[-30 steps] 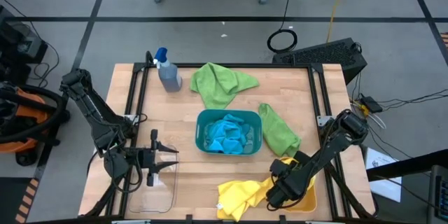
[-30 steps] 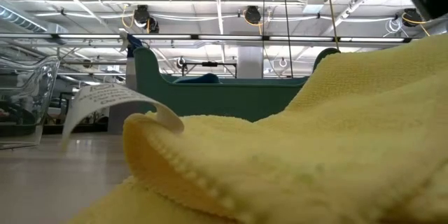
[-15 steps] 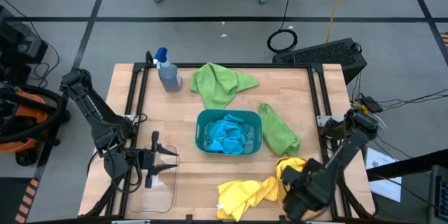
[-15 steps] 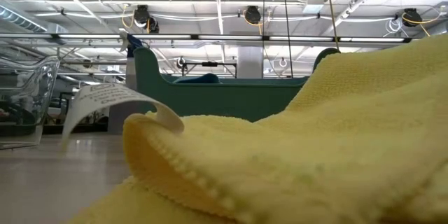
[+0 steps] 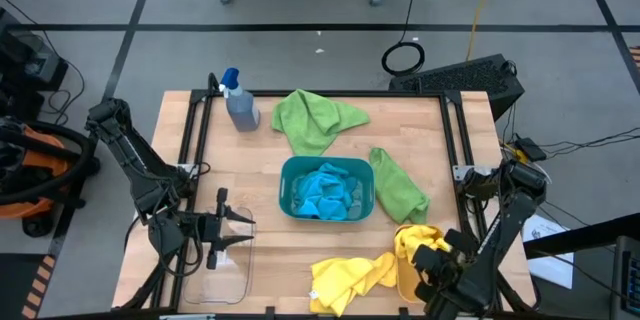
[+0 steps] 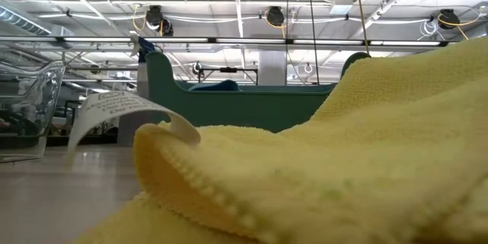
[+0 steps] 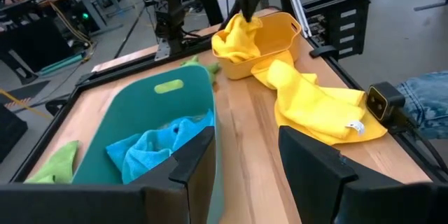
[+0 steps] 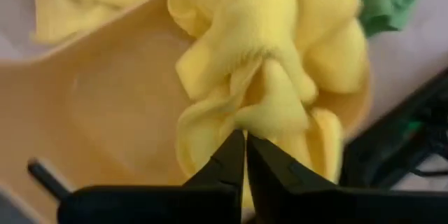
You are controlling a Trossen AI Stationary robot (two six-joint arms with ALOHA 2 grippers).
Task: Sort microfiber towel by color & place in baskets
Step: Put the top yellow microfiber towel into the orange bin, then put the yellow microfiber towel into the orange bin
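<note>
My right gripper [image 8: 245,143] is shut on a yellow towel [image 8: 269,77] over the orange basket [image 8: 105,105] at the table's near right corner [image 5: 425,278]. A second yellow towel [image 5: 348,278] lies spread on the table beside that basket. Two blue towels [image 5: 325,192] lie in the teal basket [image 5: 288,175] at the table's middle. One lime green towel [image 5: 315,120] lies at the far side, another [image 5: 398,188] along the teal basket's right wall. My left gripper [image 7: 245,168] is open and empty above the clear basket [image 5: 222,272] at the near left. My right gripper pinches a bunched fold at the top of the yellow towel [image 8: 262,108] between its two fingertips. It comes from above, as the left wrist view shows [image 7: 241,21]. The towel hangs bunched below the fingers, and its lower part lies inside the orange basket [image 7: 276,31].
A grey spray bottle with a blue top [image 5: 240,100] stands at the far left. The black frame rails [image 5: 195,150] run along the table's left and right edges. In the low view the flat yellow towel [image 6: 343,160] fills the foreground.
My right gripper has risen a little and shifted slightly sideways, and it still stands over the orange basket. The yellow bunch in that basket stands higher and larger than before. The flat yellow towel has stayed put.
</note>
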